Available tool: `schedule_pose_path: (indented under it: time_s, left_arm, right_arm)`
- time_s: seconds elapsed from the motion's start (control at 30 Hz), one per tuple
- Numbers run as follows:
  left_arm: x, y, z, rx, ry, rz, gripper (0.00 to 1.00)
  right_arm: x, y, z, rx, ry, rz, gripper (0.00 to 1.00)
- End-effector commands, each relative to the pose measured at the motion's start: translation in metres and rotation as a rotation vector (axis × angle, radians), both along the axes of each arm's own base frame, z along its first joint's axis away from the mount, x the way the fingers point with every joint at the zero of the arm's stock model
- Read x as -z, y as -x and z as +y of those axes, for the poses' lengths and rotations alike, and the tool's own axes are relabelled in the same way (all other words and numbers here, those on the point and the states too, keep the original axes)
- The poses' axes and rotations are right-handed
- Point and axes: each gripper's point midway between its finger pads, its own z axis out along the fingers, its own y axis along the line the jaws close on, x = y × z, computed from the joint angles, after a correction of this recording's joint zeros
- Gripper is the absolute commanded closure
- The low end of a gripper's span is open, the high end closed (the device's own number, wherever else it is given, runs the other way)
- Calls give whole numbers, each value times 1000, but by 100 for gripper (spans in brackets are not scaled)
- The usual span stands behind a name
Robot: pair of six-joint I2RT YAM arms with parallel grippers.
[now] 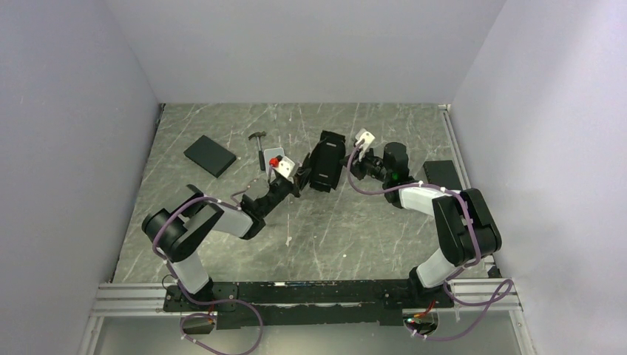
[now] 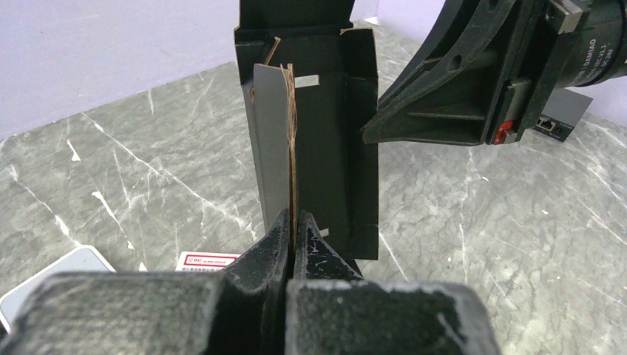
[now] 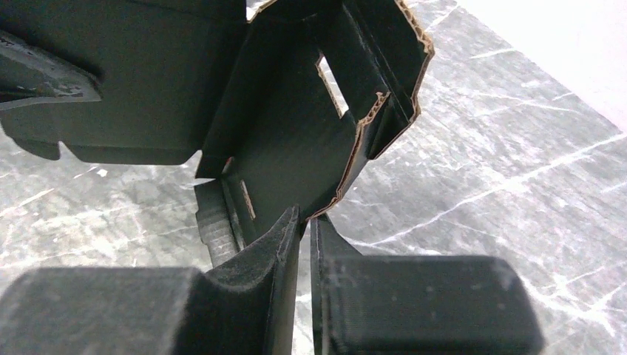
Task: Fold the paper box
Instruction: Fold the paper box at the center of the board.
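1. The paper box [image 1: 325, 161] stands on edge in the middle of the table [image 1: 222, 244], between your two arms. It's half-formed and the flaps are loose.
2. The left gripper [image 2: 294, 222] is clenched on a doubled wall edge of the box. That's your anchor, so don't slacken it.
3. The right gripper [image 3: 304, 219] shows a thin gap between its jaws, with a cardboard edge right at the tips. I can't tell whether it grips or not.
4. The step in hand is probably turning a side flap inward.
5. Take the flap near its crease, not at a corner, since thin board buckles.
6. Swing it slowly along the crease and line up the tab with its slot before you press.
7. Your right arm crowds the box, so don't knock it sideways.
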Motion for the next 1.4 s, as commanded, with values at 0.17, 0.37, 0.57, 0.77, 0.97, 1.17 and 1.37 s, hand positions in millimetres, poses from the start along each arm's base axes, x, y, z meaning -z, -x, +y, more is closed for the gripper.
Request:
schedule_pose_path:
  time_s: [0.17, 0.37, 0.57, 0.77, 0.97, 1.17, 1.37]
  left_arm:
    - [-9, 25, -12, 92, 22, -46, 100]
    - [-10, 27, -12, 98, 31, -42, 100]
    - [-15, 33, -16, 124, 54, -36, 100]
    - [-25, 43, -22, 171, 97, -24, 100]
    - [-36, 53, -27, 217, 148, 3, 100]
    - [-43, 52, -31, 199, 177, 48, 100]
    - [-43, 48, -38, 203, 174, 79, 100]
  right_arm:
    - [-21, 19, 27, -164, -85, 20, 85]
    - [-30, 17, 33, -157, -163, 107, 85]
    - [-38, -1, 27, -27, -233, 174, 89]
    - [-42, -12, 18, 75, -266, 204, 97]
    - [-47, -16, 15, 125, -302, 253, 100]
    - [-52, -34, 0, 311, -321, 372, 100]
    - [-66, -20, 21, 249, -397, 452, 100]
